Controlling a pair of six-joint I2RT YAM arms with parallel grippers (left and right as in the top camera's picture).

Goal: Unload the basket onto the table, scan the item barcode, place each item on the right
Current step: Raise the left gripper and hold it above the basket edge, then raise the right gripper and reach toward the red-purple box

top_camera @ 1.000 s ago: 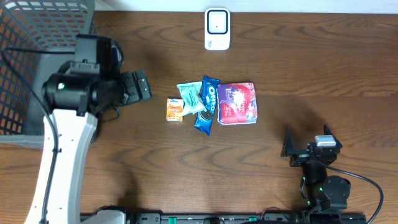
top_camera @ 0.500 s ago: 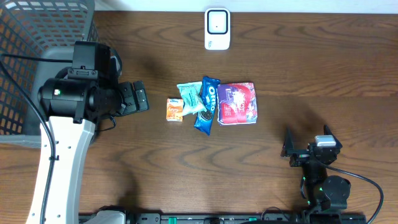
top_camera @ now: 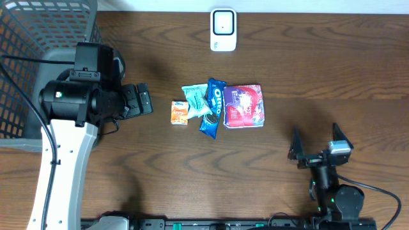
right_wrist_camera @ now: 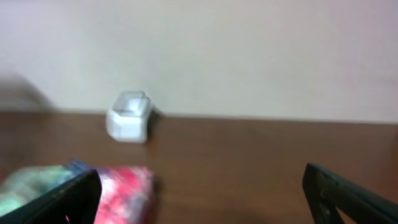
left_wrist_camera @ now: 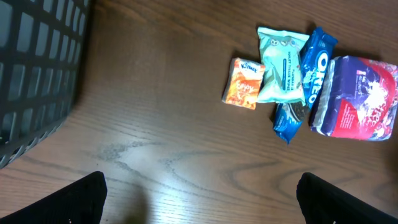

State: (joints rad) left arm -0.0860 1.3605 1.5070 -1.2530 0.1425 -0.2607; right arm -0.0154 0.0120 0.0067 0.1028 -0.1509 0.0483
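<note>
Since a second ago the left arm has drawn back a little toward the wire basket (top_camera: 22, 45), and the right tool (top_camera: 317, 140) has tipped slightly, its fingers now reaching a touch farther up the desk (top_camera: 332, 70). Nothing among the goods has shifted.

Four snack packs lie in a tight cluster at mid-desk. An orange packet (top_camera: 179, 112) sits at the cluster's left end, touching a mint-green packet (top_camera: 195, 99). A blue Oreo pack (top_camera: 213, 107) runs lengthwise beside the green one, partly under its edge, and a red-and-purple pouch (top_camera: 243, 106) lies against the Oreo pack on the far side. None of them is gripped; all rest flat on the wood.

A white barcode scanner (top_camera: 223, 29) stands alone at the far edge of the desk, well apart from the cluster.

On the left, the tool (top_camera: 147, 99) hangs between basket and snacks with its fingers spread wide, holding nothing; its wrist view shows the orange packet (left_wrist_camera: 244, 91), the green packet (left_wrist_camera: 283, 65) and the Oreo pack (left_wrist_camera: 318, 62) ahead. On the right, the tool is likewise spread and empty, near the desk's front edge; its blurred wrist view shows the scanner (right_wrist_camera: 129, 116).
</note>
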